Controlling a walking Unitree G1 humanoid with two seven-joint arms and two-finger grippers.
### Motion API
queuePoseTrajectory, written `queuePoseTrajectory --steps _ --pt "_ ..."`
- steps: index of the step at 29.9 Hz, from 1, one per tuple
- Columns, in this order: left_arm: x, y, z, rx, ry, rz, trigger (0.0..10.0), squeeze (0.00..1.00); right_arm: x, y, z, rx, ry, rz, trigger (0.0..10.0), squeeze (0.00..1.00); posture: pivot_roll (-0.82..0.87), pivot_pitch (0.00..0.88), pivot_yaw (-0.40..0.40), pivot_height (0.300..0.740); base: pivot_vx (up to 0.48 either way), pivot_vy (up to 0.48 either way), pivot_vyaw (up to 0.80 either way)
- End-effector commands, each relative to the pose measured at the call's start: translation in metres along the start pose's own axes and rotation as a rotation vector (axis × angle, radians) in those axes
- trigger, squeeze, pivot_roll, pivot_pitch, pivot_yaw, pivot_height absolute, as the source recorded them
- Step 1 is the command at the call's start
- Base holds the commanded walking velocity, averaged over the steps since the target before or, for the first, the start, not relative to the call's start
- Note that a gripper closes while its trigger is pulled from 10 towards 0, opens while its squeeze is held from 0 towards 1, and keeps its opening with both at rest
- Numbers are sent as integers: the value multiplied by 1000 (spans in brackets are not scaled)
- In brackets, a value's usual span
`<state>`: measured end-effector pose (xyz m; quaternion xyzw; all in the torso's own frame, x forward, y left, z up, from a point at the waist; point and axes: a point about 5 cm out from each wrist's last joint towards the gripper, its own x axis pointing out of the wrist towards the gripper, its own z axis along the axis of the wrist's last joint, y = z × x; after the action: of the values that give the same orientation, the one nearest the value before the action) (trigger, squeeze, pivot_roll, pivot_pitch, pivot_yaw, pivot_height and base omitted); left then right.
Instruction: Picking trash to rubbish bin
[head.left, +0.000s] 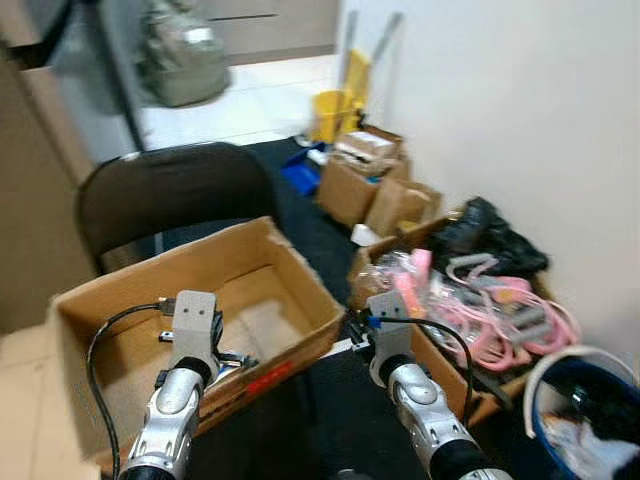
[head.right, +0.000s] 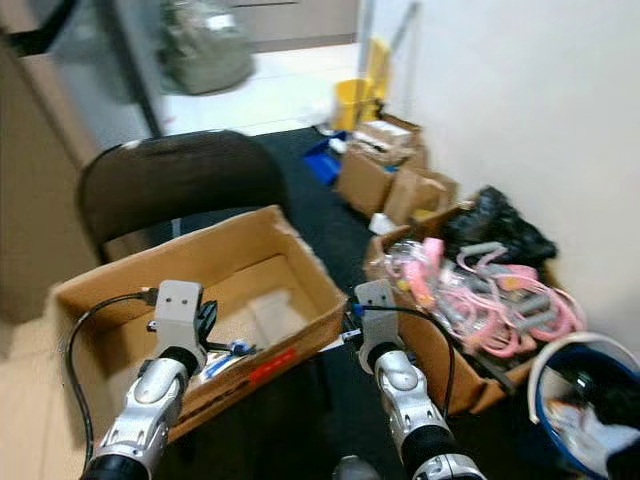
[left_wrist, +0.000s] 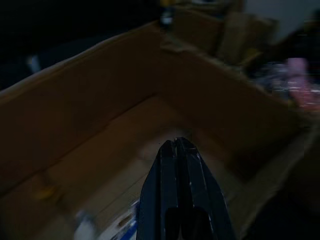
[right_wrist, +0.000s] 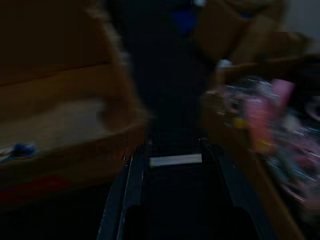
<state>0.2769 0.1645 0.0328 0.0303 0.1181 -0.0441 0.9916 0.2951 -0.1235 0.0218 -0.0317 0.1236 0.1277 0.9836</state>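
Left gripper (left_wrist: 179, 145): fingers pressed together, over the big cardboard box (head.left: 290, 250) | right gripper (right_wrist: 175, 150): fingers spread wide, holding nothing, beside the box of pink hangers (head.left: 500, 310)

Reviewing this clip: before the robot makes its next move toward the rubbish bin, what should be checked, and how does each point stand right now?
1. Left gripper empty: ok, its fingers are pressed together with nothing between them, over the large cardboard box.
2. Right gripper open: ok, fingers apart over the dark floor; a pale strip lies between them, held or not: cannot tell.
3. Trash target identified: cannot tell; a small blue and white item lies in the box, blurred.
4. Rubbish bin located: ok, a blue bin stands at the robot's right.
5. Path to the bin: not ok, the box of pink hangers stands beside it.
6. View sharpness: not ok, frames are blurred.
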Motion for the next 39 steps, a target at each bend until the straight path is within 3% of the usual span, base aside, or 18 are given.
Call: queuePoseTrajectory --steps 1,24,34,39 --pt "-1 -1 -3 21 7 -12 10000 0 -2 1 -2 17 4 -7 10000 0 68 86 3 740 0 0 -800" --pt "-4 -7 -7 99 17 -91 10000 0 -19 -16 -30 41 93 -138 10000 0 77 67 29 740 0 0 -800" --pt "-1 7 -6 115 39 -74 10000 0 -26 -15 -38 75 108 -192 10000 0 78 65 57 740 0 0 -800" --pt "2 4 -4 96 23 -76 10000 0 -29 -20 -42 73 118 -214 10000 0 69 65 48 740 0 0 -800"
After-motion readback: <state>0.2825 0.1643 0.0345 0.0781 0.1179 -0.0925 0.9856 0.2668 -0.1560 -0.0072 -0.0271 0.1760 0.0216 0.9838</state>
